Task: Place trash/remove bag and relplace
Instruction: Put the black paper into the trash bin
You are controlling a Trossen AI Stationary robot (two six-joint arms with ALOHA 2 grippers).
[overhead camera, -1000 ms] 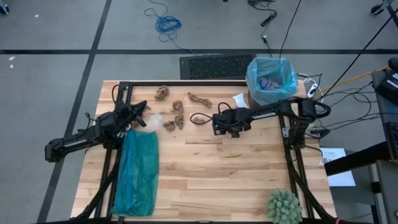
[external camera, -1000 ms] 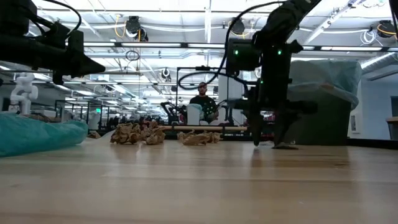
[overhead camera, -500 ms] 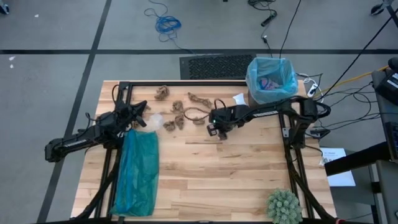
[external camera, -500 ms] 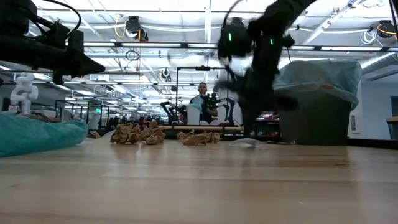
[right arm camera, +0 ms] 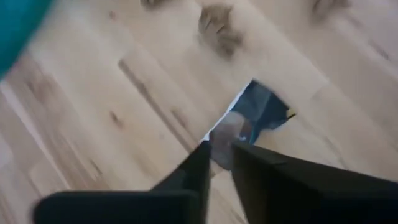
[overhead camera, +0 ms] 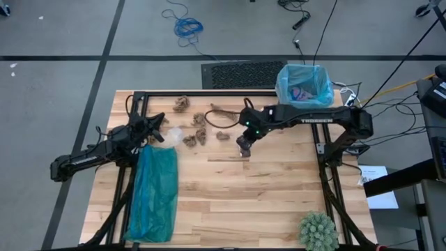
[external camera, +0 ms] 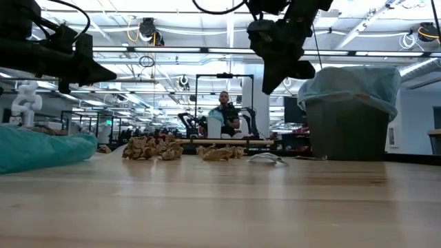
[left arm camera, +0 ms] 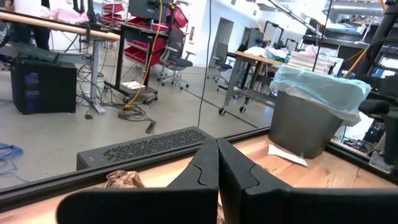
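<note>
Your right claw (overhead camera: 242, 148) raised above tabletop (overhead camera: 265, 195) — fingers nearly closed, empty, above dark wrapper (right arm camera: 258, 112). Left claw (overhead camera: 155, 132) shut, empty, by teal bag (overhead camera: 153, 192). Brown scraps (overhead camera: 198, 129) on tabletop; blue bag (overhead camera: 304, 86) lines bin.

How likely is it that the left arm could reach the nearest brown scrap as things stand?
Probably yes. The left gripper sits shut just beside that brown scrap, with nothing between them; the right gripper hovers farther off. It would need to open first.
</note>
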